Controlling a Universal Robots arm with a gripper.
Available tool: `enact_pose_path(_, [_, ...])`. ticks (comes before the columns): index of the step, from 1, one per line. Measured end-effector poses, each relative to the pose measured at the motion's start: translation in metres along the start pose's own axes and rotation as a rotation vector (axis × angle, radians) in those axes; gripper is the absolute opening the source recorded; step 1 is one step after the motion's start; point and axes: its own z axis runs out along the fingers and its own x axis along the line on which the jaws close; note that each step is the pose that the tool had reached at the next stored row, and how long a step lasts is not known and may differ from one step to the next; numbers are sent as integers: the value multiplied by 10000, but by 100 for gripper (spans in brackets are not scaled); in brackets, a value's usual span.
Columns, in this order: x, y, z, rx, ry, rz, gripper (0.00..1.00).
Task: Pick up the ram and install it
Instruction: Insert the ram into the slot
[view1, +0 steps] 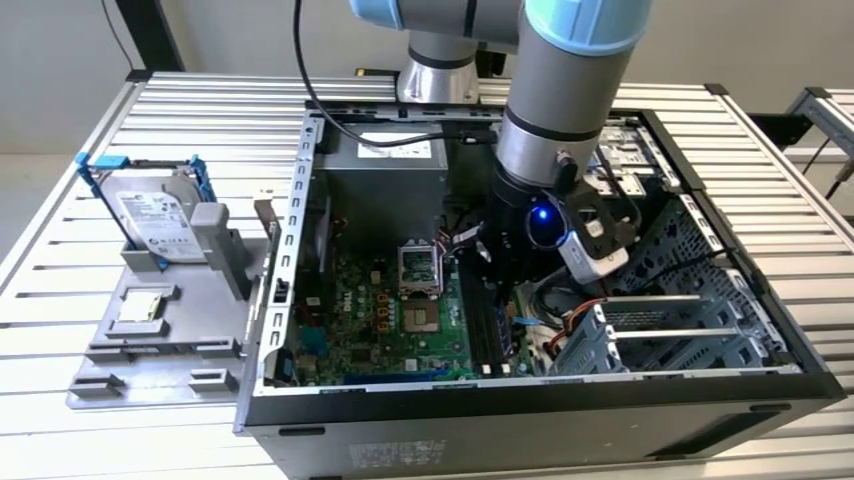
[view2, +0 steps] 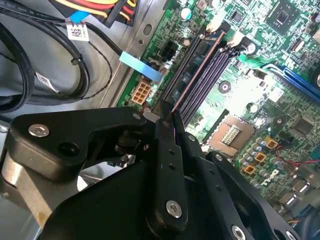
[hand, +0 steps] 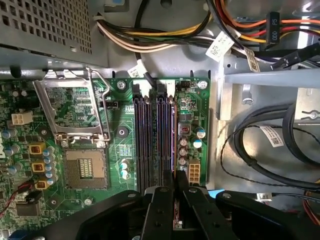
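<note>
Fingers (view2: 167, 150) pinch the ram (view2: 197, 70) edge-on, lengthwise along the slots (hand: 150, 140).

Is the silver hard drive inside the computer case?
No. In the exterior view the silver hard drive stands in its blue brackets on a grey stand, outside the open computer case, on the exterior view's left.

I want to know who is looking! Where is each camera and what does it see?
Exterior view: off the arm, looking down into the open computer case; the arm and pincer show.
First wrist view: on the arm, looking down at the black slots; pincer fingers show.
Second wrist view: on the arm, looking slantwise along the ram; the pincer shows.
Both wrist views share the slots and green motherboard.
</note>
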Motion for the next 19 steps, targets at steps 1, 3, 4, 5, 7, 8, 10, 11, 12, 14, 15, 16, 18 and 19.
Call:
enact_pose_path(1, [0, 2, 7, -2, -1, 0, 0])
enact_pose_path(3, [0, 2, 17, -3, -1, 0, 0])
enact_pose_path(4, [0, 2, 17, -1, -1, 0, 0])
enact_pose_path(5, [0, 2, 17, 0, 0, -2, 0])
enact_pose_path(7, [0, 3, 18, -1, -2, -10, 0])
enact_pose_path(8, [0, 3, 18, -1, -4, -25, 0])
enact_pose_path(10, [0, 3, 18, -2, -14, -115, 0])
enact_pose_path(11, [0, 3, 19, -1, -22, -172, 0])
enact_pose_path(12, [0, 3, 19, -1, -28, -220, 0])
enact_pose_path(14, [0, 3, 19, 1, -36, -282, 0])
enact_pose_path(15, [0, 3, 19, 2, -37, -287, 0])
enact_pose_path(16, [0, 3, 19, 6, -37, -289, 0])
enact_pose_path(18, [0, 6, 35, 10, -37, -290, 0])
enact_pose_path(19, [0, 8, 48, 15, -38, -290, 0])
